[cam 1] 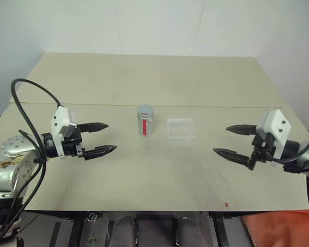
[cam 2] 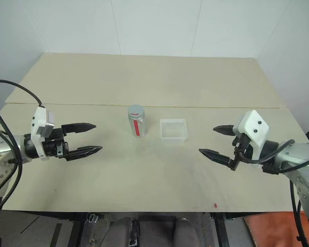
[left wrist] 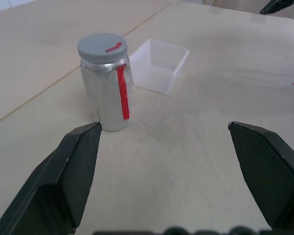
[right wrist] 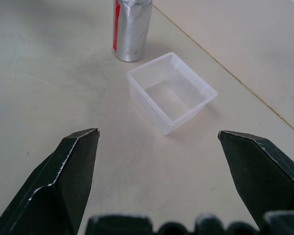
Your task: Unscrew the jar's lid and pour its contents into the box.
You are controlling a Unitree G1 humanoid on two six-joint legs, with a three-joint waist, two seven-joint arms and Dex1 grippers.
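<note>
**Jar capped and upright at mid-counter; both end effectors empty**

The jar [cam 1: 145,121] stands upright near the middle of the counter [cam 1: 154,170], just short of the seam that runs from the left edge to the right edge. Its silvery label carries a vertical red stripe. The lid [left wrist: 102,47] is seated on the jar, grey, with a short red mark on top. The contents cannot be made out behind the label.

The box [cam 1: 181,128] sits just beside the jar, on the side toward the right edge, not touching it. It is open-topped and appears empty.

The left end effector [cam 1: 100,138] hovers toward the left edge, fingers spread wide, holding nothing. The right end effector [cam 1: 233,140] hovers toward the right edge, likewise wide and empty. Both point inward, well apart from jar and box.

A small red speck [cam 1: 226,204] lies near the front edge.
</note>
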